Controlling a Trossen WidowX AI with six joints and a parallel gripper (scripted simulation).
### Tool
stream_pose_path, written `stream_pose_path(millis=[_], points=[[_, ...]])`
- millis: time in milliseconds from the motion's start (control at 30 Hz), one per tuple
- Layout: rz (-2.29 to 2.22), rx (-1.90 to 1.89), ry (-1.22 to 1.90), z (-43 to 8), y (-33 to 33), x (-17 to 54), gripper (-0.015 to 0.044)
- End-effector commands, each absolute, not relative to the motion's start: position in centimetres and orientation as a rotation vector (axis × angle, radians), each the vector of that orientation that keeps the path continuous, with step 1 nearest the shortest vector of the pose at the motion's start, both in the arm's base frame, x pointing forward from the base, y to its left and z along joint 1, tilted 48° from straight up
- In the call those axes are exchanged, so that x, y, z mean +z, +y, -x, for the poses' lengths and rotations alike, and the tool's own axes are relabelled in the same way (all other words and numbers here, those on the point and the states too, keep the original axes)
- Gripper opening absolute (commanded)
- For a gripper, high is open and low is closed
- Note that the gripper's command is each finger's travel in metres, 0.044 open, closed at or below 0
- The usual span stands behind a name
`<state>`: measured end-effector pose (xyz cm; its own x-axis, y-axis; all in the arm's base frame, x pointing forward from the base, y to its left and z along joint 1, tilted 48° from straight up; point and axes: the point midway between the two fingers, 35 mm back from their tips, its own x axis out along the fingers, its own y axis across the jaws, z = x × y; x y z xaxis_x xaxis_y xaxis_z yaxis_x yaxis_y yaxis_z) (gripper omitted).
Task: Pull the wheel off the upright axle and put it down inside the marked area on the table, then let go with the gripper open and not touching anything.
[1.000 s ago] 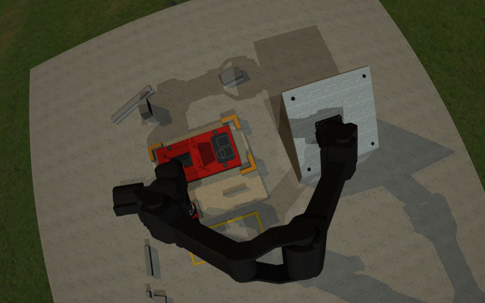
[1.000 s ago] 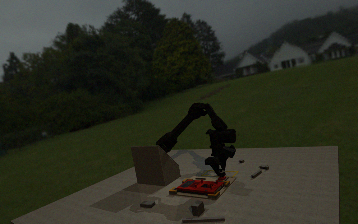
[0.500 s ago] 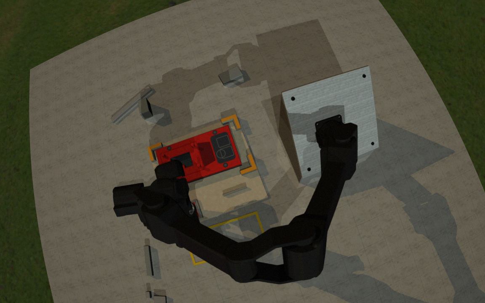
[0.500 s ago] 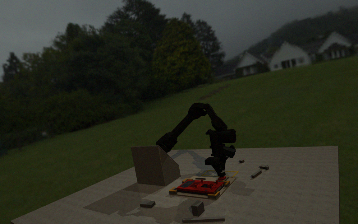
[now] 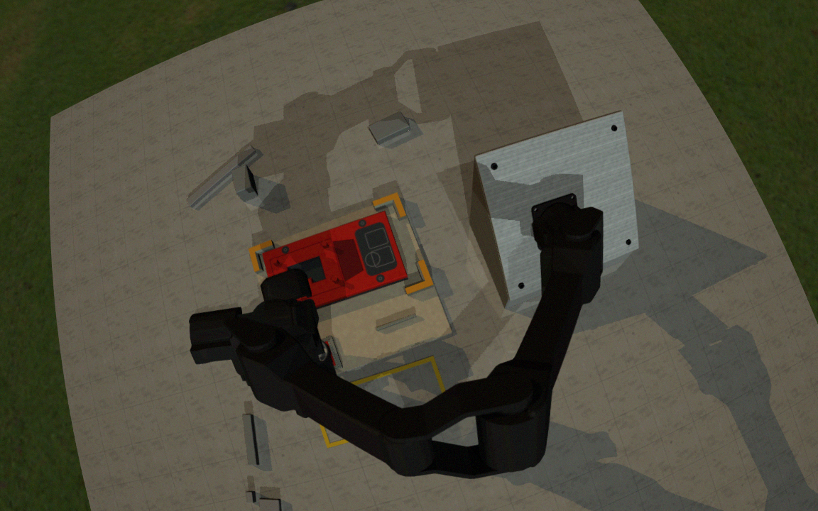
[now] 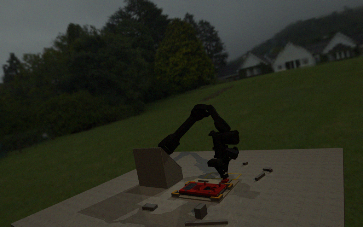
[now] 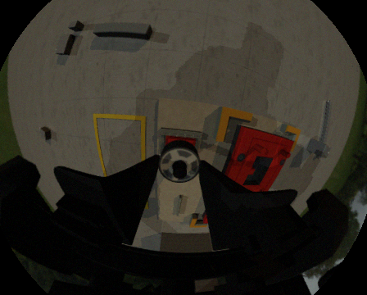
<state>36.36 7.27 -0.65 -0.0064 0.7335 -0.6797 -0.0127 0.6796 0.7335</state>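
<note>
The wheel point(image 7: 191, 165) point(image 5: 324, 354), with a pale hub face and dark rim, is around the upright axle point(image 7: 179, 169), whose dark end shows in the hub. My gripper point(image 7: 179, 162) point(image 6: 224, 175) points down and is shut on the wheel, one finger at each side. The axle's red base point(image 7: 169, 140) point(image 6: 225, 181) is below the wheel. How far down the axle the wheel sits cannot be told. The marked area's yellow outline point(image 7: 143, 139) point(image 5: 399, 368) point(image 6: 238, 176) lies beside the board, left of the wheel in the wrist view. The arm hides part of it in the top view.
The tan board point(image 5: 361, 343) point(image 7: 171, 111) bears a red panel point(image 5: 393, 270) point(image 6: 202, 192) point(image 7: 237, 164) between orange corner brackets, right of the wheel in the wrist view, and a low bar point(image 5: 397, 319). Grey blocks point(image 5: 390, 130) point(image 6: 200, 211) point(image 7: 124, 31) lie around. The arm's sloped mount point(image 5: 545, 165) stands behind.
</note>
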Motion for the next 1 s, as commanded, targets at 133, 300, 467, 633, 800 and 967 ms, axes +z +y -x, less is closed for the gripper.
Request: stream_pose_path(millis=[133,300,467,633,800,967], points=[[-0.628,0.657,1.472,-36.4,7.02,-0.43,0.0],[-0.629,0.657,1.471,-36.41,6.89,-0.32,0.0],[-0.629,0.656,1.471,-36.41,6.77,-0.22,0.0],[-0.629,0.656,1.471,-36.42,6.65,-0.11,0.0],[-0.63,0.656,1.471,-36.42,6.52,0.0,0.0],[-0.63,0.656,1.471,-36.43,6.4,0.11,0.0]])
